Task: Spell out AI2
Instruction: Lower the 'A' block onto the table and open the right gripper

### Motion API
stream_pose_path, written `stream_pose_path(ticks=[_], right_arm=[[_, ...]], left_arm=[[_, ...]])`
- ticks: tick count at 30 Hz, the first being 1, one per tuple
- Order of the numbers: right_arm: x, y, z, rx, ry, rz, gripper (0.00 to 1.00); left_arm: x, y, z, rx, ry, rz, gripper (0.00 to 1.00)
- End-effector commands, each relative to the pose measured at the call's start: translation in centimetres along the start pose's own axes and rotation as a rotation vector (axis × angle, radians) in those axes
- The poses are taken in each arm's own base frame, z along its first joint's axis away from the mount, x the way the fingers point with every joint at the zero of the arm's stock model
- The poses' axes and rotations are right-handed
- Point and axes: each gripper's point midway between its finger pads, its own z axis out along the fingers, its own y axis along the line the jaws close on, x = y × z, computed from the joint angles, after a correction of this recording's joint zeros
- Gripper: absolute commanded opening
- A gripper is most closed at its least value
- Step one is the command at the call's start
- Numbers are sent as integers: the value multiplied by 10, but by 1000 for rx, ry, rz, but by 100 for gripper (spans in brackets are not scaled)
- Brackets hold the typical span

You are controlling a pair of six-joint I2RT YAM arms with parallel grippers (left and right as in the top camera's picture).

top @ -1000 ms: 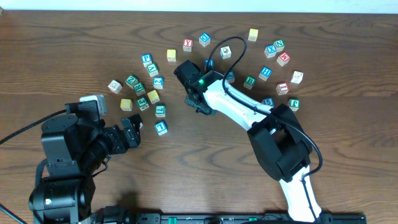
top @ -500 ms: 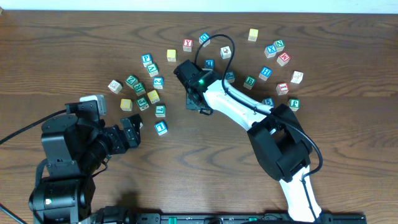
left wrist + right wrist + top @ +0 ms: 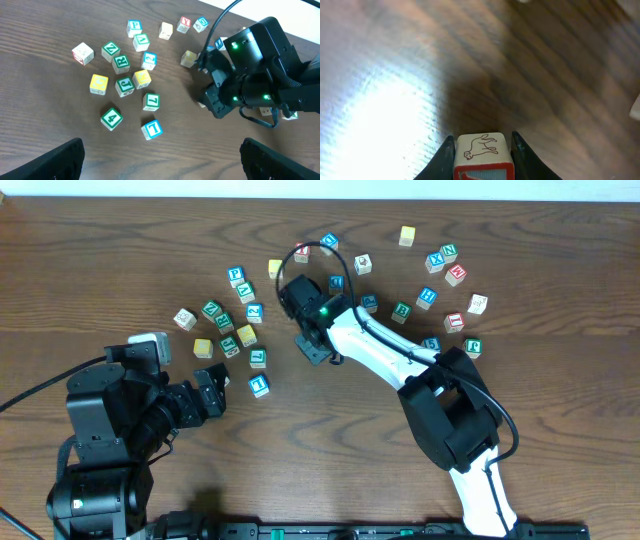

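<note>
**AI2 is not yet forming: one red-edged cube is being gripped**

A red-edged cube is sitting between the fingers of the right claw, which is pressing against both its sides near the middle of the counter. Its upper face is showing only an outline drawing of a four-legged animal. The letter face is pointing out of view, so I cannot tell whether this is the A or the I.

No cubes are lying side by side as a word, so I judge the spelling as barely starting, with all three placements left to do.

The loose cubes are lying scattered from 9 o'clock through 12 to 3 o'clock of that claw. Reading clearly among them are a red Y cube at 12 o'clock, a blue L cube at 8 o'clock, and a green 4 cube.

The left claw is hanging at 8 o'clock, fingers wide apart, holding nothing.
</note>
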Motion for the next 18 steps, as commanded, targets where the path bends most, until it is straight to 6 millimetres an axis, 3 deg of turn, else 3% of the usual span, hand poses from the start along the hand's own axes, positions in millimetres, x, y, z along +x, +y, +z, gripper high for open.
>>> stream_pose_path(ticks=[1, 18], right_arm=[[-4, -4, -3, 5, -12, -307, 19], [-13, 1, -3, -14, -63, -824, 24]], left_arm=[[-4, 0, -3, -7, -13, 25, 98], [-4, 0, -3, -7, -13, 25, 98]])
